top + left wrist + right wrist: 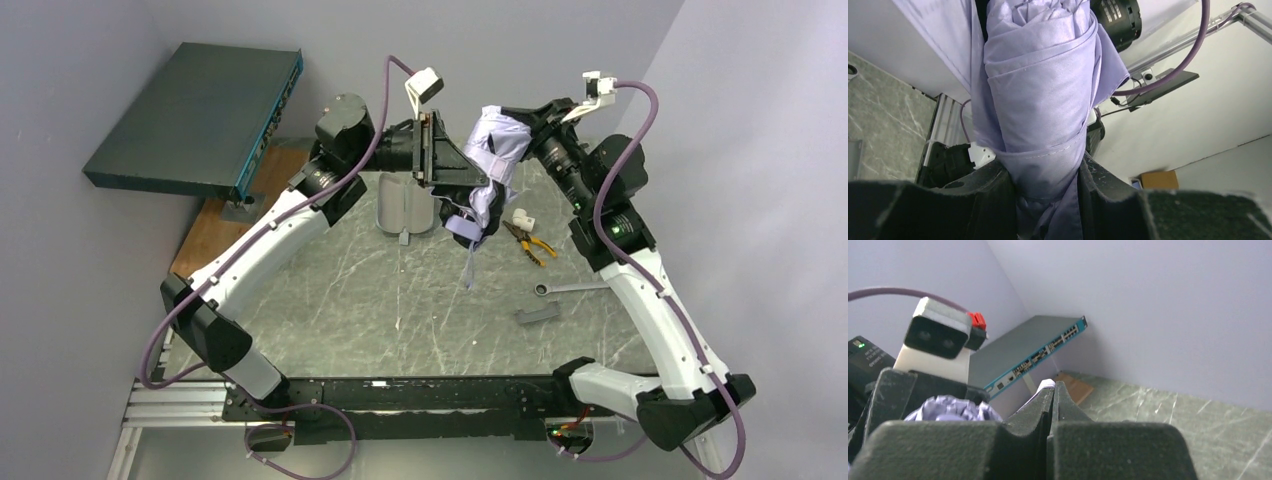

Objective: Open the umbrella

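Note:
The umbrella (492, 160) is a folded bundle of pale lavender fabric held in the air above the back of the table, between both grippers. A thin strap hangs down from it. My left gripper (452, 178) grips the bundle's lower part. In the left wrist view the rolled canopy (1038, 85) fills the middle of the frame, squeezed between the two fingers of the gripper (1045, 192). My right gripper (517, 125) is at the bundle's upper end. In the right wrist view its jaws (1053, 390) are pressed together on a thin pale edge of the umbrella fabric (1044, 385). The shaft and handle are hidden.
A large dark teal flat box (195, 120) stands raised at the back left, over a wooden board (215, 235). A grey holder (403, 205), yellow-handled pliers (532, 245), a small white part (522, 216), a wrench (570, 288) and a grey block (537, 314) lie on the marbled table (400, 310).

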You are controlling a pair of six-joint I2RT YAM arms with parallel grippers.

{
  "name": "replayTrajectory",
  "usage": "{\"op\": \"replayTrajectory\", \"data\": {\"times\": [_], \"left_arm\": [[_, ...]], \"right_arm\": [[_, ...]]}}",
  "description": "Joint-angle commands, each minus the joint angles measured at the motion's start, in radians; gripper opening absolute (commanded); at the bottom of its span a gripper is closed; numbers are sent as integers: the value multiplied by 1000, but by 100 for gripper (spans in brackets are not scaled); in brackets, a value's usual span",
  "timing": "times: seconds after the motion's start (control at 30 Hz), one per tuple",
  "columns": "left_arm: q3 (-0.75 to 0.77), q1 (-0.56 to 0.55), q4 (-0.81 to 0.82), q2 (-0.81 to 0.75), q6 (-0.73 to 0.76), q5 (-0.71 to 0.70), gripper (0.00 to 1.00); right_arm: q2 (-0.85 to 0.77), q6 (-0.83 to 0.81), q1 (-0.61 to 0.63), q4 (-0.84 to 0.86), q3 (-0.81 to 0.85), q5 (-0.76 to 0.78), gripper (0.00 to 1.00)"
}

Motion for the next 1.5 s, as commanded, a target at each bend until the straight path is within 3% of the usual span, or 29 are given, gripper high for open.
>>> {"op": "replayTrajectory", "data": {"times": [0.0, 0.37, 0.53, 0.7, 0.73, 0.8, 0.83, 0.87, 1.0, 1.17, 1.4, 1.47], "left_arm": [[8, -65, -19, -77, 22, 246, 0], [19, -78, -357, -67, 248, 230, 0], [97, -64, -534, -54, 370, 115, 0], [100, -9, -558, -80, 370, -16, 0], [90, 11, -545, -90, 359, -35, 0], [82, 34, -530, -100, 349, -57, 0], [86, 42, -536, -101, 349, -69, 0], [93, 47, -544, -101, 354, -81, 0], [122, 53, -578, -89, 376, -101, 0], [108, 54, -581, -97, 379, -123, 0], [104, 54, -564, -105, 360, -146, 0], [108, 54, -566, -103, 358, -149, 0]], "right_arm": [[40, -47, -54, 295, 27, 104, 0], [16, -55, -73, 326, 97, 81, 0], [-65, -78, -74, 213, 93, 100, 0], [-210, -120, -73, 43, -13, 258, 0], [-231, -119, -73, -12, -24, 315, 11], [-269, -88, -74, -156, -34, 416, 57], [-280, -64, -73, -240, -30, 456, 90], [-287, -38, -73, -321, -22, 489, 99], [-317, 29, -73, -479, -19, 478, 100], [-337, 75, -73, -431, -29, 285, 100], [-205, 220, -73, -362, 26, -80, 96], [-192, 262, -74, -311, 5, -121, 95]]}}
